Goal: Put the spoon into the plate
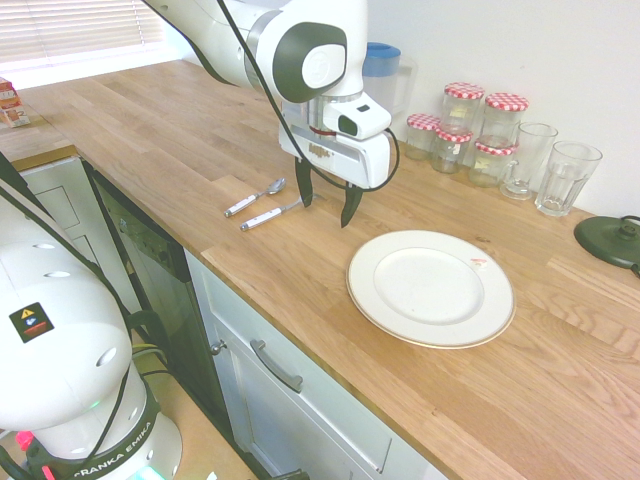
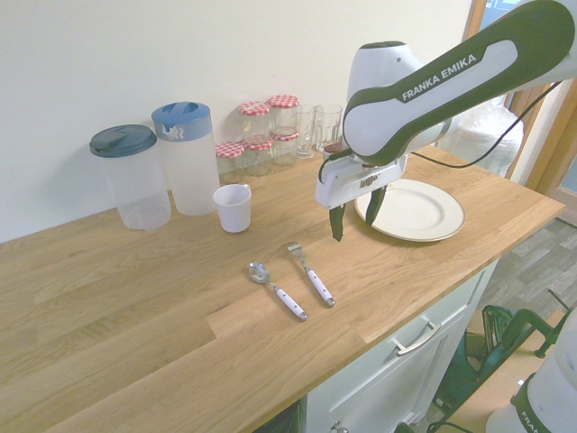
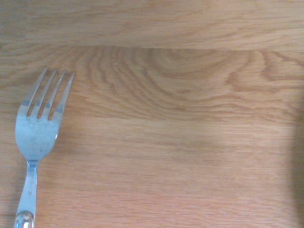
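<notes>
Gripper (image 1: 327,205): jaws spread wide, empty, pointing down, hovering above bare counter (image 1: 150,130) between cutlery and plate; not yet over target.
Spoon (image 1: 254,197): flat on counter mid-width, untouched, beside fork (image 1: 270,215), roughly parallel to it, handles toward front edge.
Plate (image 1: 431,287): empty, near front edge, ready to receive.
Wrist view: fork only, spoon absent.

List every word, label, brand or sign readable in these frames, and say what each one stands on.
"FRANKA EMIKA": on the arm's upper link.
"FRANKA EMIKA": on the arm's base ring, partly cut off.
Warning triangle sticker: on the base, its print too small to read.
White mark on the blue-lidded pitcher: blurred.
Small label on the gripper body: unreadable.
Mark on the plate rim: unreadable.
</notes>
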`<state>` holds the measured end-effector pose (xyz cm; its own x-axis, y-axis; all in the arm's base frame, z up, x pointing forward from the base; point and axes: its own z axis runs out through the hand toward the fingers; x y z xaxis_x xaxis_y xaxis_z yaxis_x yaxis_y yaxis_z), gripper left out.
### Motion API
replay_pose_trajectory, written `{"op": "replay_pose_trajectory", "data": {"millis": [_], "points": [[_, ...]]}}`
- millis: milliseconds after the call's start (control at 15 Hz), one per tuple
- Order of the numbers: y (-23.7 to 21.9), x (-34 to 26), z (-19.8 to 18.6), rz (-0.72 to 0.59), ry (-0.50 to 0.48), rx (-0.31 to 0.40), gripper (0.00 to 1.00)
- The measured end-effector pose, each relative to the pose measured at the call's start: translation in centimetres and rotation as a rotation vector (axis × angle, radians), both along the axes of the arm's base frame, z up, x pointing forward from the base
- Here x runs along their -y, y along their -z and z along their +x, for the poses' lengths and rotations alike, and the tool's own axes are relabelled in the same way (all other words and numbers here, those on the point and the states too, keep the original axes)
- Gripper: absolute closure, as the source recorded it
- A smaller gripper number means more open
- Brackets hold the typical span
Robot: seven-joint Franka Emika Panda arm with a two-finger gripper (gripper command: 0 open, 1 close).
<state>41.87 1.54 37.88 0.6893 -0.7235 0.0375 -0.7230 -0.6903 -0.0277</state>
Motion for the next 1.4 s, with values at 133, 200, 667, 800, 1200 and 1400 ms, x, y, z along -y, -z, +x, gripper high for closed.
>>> {"op": "replay_pose_trajectory", "data": {"millis": [133, 200, 667, 800, 1200, 1400], "points": [[0.0, 0.0, 0.0, -0.001, -0.001, 0.000, 0.00], [-0.1, -0.3, 0.0, -0.002, -0.006, 0.003, 0.00], [-4.1, -10.6, -1.7, -0.019, -0.060, 0.014, 0.00], [-3.8, -14.1, -2.8, -0.033, -0.072, 0.017, 0.00], [-0.1, -19.5, -3.8, -0.035, -0.095, -0.008, 0.00], [2.5, -21.1, -3.7, -0.036, -0.088, -0.028, 0.00]]}}
